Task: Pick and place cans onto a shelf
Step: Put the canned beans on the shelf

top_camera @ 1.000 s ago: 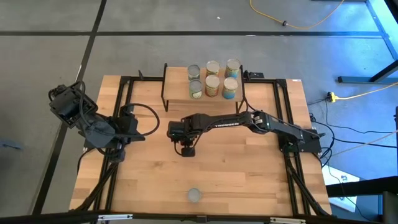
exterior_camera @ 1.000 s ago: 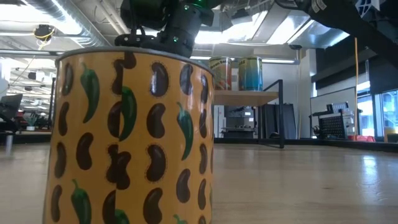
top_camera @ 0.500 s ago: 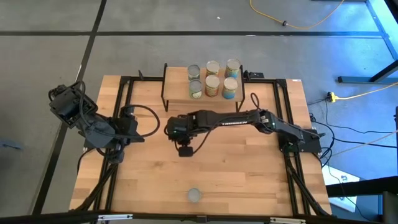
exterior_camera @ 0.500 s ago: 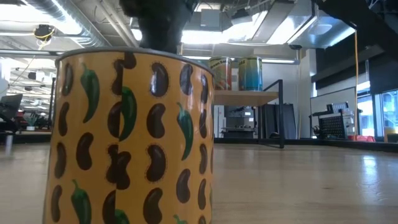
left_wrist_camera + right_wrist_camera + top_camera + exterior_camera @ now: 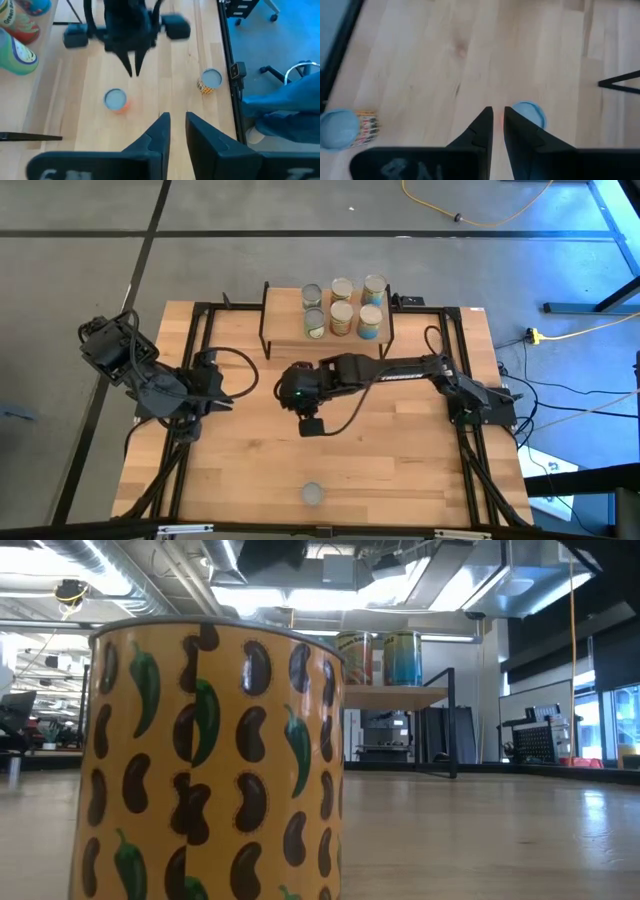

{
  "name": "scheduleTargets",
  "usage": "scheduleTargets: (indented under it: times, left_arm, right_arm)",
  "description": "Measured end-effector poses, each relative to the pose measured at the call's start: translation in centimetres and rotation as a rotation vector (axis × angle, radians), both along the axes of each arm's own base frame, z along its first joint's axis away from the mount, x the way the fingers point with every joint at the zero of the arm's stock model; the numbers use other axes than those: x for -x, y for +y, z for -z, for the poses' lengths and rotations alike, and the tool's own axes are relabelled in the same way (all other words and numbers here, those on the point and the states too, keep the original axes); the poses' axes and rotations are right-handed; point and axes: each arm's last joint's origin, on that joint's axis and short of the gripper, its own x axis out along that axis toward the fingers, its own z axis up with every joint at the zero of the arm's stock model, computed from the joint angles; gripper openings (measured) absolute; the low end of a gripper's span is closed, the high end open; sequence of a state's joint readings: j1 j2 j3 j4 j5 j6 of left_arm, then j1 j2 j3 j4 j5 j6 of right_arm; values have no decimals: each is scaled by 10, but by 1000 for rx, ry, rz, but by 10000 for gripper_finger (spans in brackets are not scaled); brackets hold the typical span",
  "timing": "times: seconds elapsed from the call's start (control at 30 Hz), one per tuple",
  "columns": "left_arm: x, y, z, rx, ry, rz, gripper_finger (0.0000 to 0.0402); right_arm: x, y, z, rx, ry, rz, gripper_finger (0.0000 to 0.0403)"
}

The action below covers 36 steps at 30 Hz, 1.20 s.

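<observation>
Several cans (image 5: 342,308) stand on the shelf (image 5: 285,330) at the table's far side. A can with an orange-red label (image 5: 116,100) stands upright on the table's middle, beneath my right gripper (image 5: 134,72). That gripper hangs above it, slightly open and holding nothing. In the right wrist view the can's silver top (image 5: 529,113) shows just past the fingers. A yellow can printed with beans and peppers (image 5: 210,760) stands by the near edge (image 5: 313,494). My left gripper (image 5: 177,117) waits at the table's left (image 5: 218,385), slightly open and raised.
Black frame rails (image 5: 200,360) run along the table's left and right sides and behind the shelf. Bare wood (image 5: 400,470) lies between the middle and the near edge. The shelf's black wire legs (image 5: 266,345) stand close behind my right arm.
My right gripper has risen well above the table's middle, climbing out of the top of the low view, and has drifted slightly toward the near edge. The cans have stayed where they were.
</observation>
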<state>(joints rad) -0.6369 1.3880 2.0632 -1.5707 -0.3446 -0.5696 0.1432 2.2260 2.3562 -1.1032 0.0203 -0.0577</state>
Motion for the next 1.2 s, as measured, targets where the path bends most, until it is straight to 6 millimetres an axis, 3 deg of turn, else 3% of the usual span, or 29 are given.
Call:
scheduleTargets:
  times: [0.2, 0.37, 0.53, 0.67, 0.9, 1.2]
  left_arm:
    - [-3, -1, 5, -108, 4, 86, 66]
    - [-15, -9, 32, -331, 83, 246, 66]
    - [-29, -20, 67, -419, 159, 315, 66]
    - [-48, -27, 94, -318, 154, 263, 66]
    - [-81, -44, 128, -84, -21, 187, 66]
    - [-123, -69, 183, 158, -218, 52, 66]
  right_arm:
    - [28, 7, -35, 55, -33, 11, 48]
    - [64, 14, -77, 44, -90, 13, 48]
    - [104, 22, -115, 28, -162, -28, 48]
    - [137, 21, -140, 82, -210, -3, 48]
    - [187, 7, -170, 186, -270, 89, 48]
    - [232, -6, -183, 206, -217, 80, 48]
